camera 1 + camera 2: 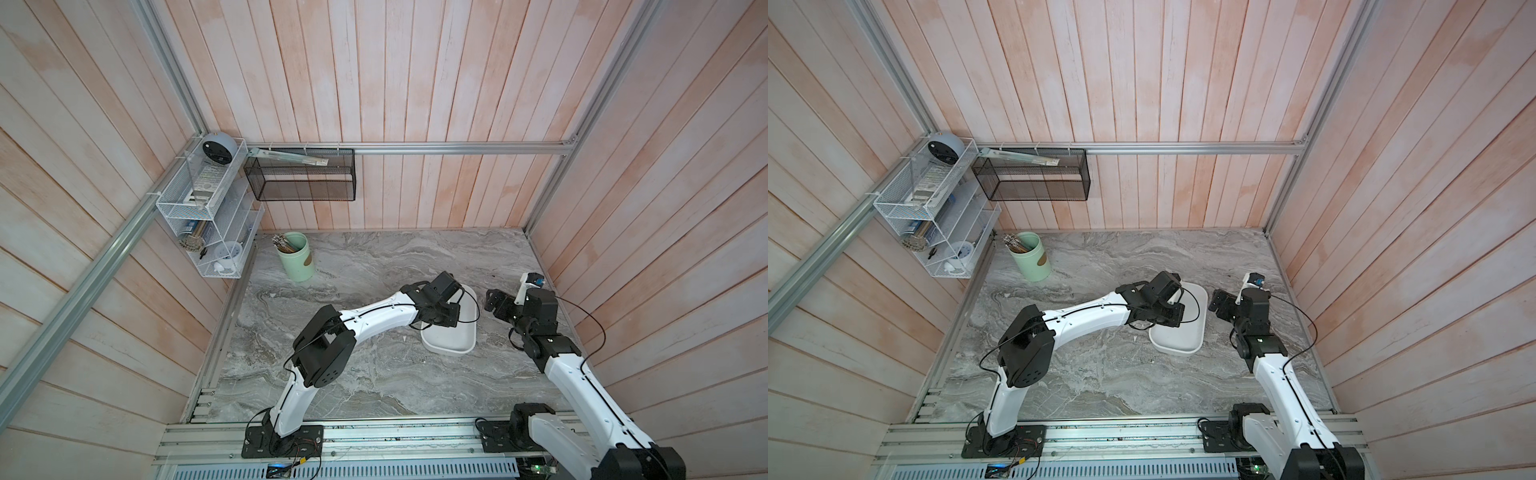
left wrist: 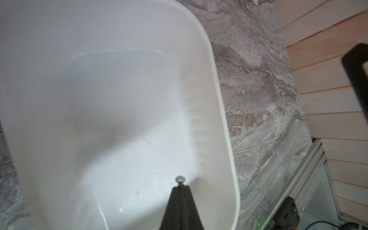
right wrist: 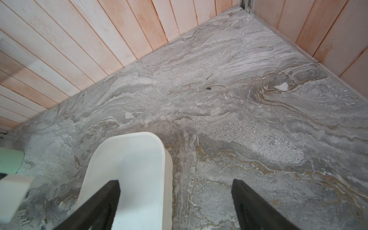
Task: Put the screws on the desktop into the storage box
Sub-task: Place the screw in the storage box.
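In both top views the left arm (image 1: 374, 316) reaches across the desktop (image 1: 374, 266) and its wrist hangs over the storage box (image 1: 448, 353). The fingers are hidden beneath the wrist, so I cannot judge the grasp from here. The right arm (image 1: 536, 320) stands just beside the box's long side, and I judge that any swing toward the box could knock it and shift the drop target. In the left wrist view the left gripper (image 2: 180, 188) is clenched on one screw (image 2: 179, 179), pinched by the shaft, with only the head showing past the tips. It is held above the box floor, close to one long wall. The hold is on a very thin part, so a slip or a twist is possible. On release the screw could bounce on the hard plastic, or clear the nearby rim if the arm drifts outward, or cling between the pads if they part too little. I see no other screw on the floor that shows. In the right wrist view the right gripper (image 3: 176, 183) is spread wide and empty, with one finger over the box's end and the other over bare marble. Small silvery pieces (image 3: 42, 221), probably loose screws, lie on the desktop beside the box. They blend into the veining, so a missed pick or an accidental shove is a real risk.
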Robot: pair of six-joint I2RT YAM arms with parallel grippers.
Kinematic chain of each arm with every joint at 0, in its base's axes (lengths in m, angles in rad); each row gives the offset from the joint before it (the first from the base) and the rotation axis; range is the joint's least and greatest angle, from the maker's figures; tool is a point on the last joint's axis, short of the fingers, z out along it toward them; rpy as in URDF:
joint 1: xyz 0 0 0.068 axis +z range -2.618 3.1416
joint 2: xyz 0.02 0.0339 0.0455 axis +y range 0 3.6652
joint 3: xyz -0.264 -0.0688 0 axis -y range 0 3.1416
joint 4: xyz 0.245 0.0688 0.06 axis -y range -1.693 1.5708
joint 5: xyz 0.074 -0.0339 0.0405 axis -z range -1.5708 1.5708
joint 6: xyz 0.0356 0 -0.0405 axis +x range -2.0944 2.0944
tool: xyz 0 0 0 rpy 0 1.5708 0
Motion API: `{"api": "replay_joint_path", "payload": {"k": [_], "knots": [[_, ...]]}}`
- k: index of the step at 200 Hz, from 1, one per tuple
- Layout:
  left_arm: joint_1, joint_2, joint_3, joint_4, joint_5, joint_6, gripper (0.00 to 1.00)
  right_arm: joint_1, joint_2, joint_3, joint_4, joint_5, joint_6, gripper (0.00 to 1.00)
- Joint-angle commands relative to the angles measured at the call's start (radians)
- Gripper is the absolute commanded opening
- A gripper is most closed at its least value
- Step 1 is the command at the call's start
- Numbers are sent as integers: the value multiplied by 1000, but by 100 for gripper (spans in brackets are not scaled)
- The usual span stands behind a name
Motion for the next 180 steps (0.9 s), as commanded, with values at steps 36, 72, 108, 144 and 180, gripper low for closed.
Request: {"api": "replay_joint_path", "payload": {"k": [36,72,108,144,180], "knots": [[9,72,97,-107,-28,33,0,-7,4,-7,9,-21,6,94],[8,44,94,-112,-32,33,6,-9,5,-10,8,-24,6,94],[20,-137,-8,-67,-98,50,25,-7,10,1,6,-33,0,94],[137,-463,-333,21,-146,6,53,18,19,67,-27,-111,-21,86],[374,-756,-682,2,-151,-54,60,176,92,187,-103,-93,-88,80]]}}
